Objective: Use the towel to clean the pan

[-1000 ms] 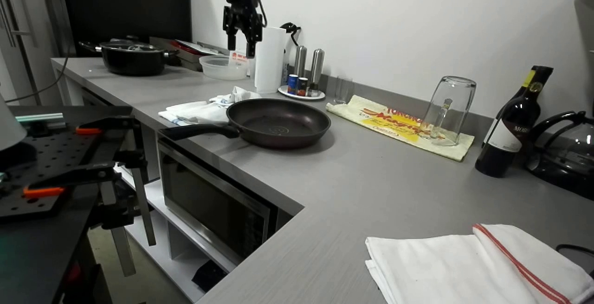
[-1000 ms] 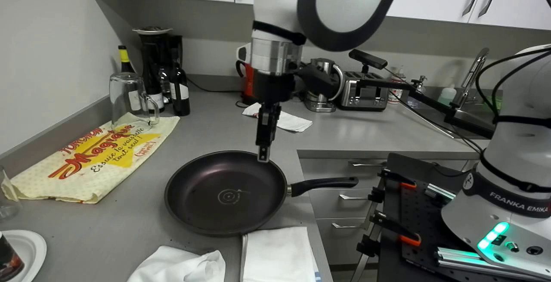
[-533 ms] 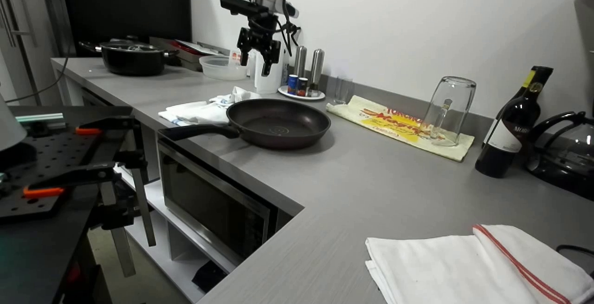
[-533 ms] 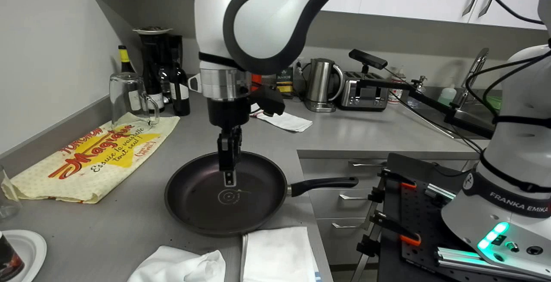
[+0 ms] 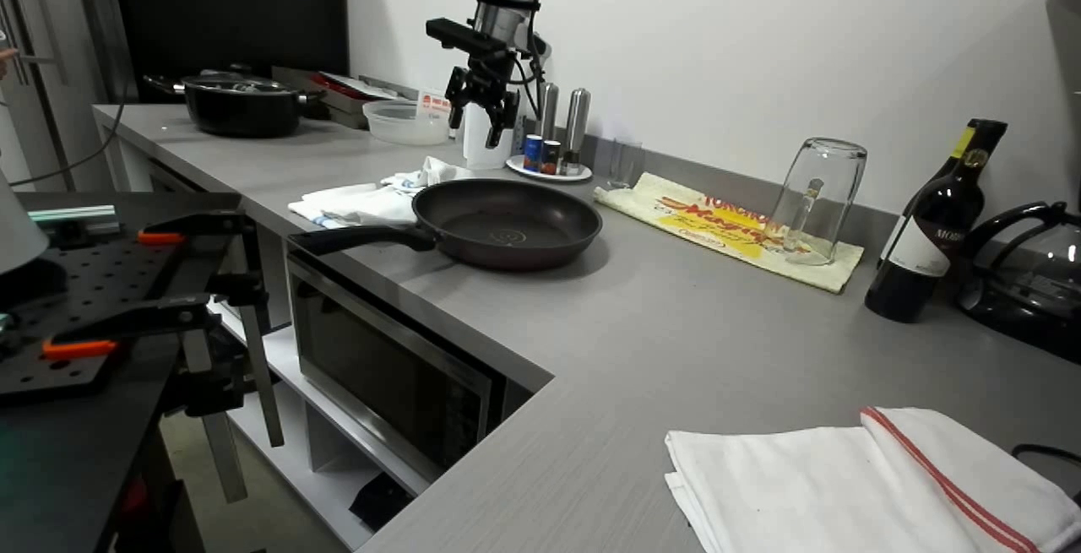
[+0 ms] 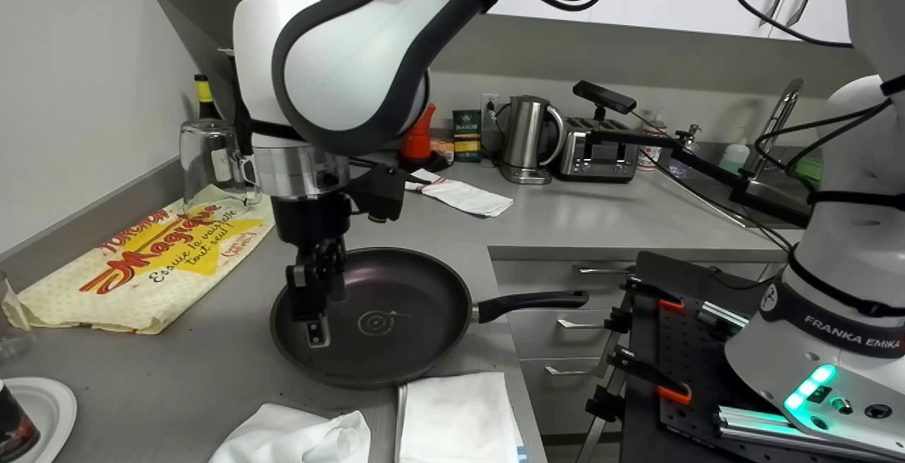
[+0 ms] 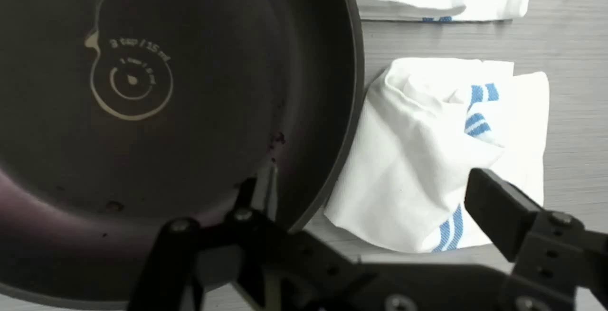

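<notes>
We see fingers wide apart, empty, near the crumpled blue-striped towel, probably to pinch it for wiping the frying pan below them.

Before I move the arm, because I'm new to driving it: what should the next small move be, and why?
Probably shift the open gripper sideways, off the pan towards the crumpled towel, before lowering it: in the wrist view its jaws stand wide apart, one seen against the pan, the other against that towel.
</notes>
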You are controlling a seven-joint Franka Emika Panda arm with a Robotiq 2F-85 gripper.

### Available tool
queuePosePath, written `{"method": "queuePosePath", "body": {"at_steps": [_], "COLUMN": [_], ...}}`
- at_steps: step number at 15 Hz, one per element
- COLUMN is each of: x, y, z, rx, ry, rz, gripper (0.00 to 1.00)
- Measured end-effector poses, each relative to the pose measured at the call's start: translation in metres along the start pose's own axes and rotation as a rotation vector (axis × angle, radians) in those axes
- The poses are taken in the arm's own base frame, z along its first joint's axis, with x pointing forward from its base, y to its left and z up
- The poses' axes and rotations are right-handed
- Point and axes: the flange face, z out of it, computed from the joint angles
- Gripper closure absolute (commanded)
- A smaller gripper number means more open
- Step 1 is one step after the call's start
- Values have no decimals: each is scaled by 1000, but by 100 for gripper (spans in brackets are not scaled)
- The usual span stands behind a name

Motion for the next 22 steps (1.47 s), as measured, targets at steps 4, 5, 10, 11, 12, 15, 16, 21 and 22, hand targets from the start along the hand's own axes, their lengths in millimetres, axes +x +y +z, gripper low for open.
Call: {"method": "queuePosePath", "body": {"at_steps": [4,5,10,11,12,15,16,21,22], "x": [22,27,43,45,46,47,47,44,43], "y": [-19,-24,-48,-51,-52,-49,-48,-57,-61], "z": [18,22,43,48,53,69,74,100,104], "rx": [11,13,33,37,41,57,62,95,103], "ry": [0,0,-7,-11,-15,-33,-41,-77,-82], "rz": [42,51,82,89,97,129,134,141,141], "gripper": [0,0,0,0,0,0,0,0,0]}}
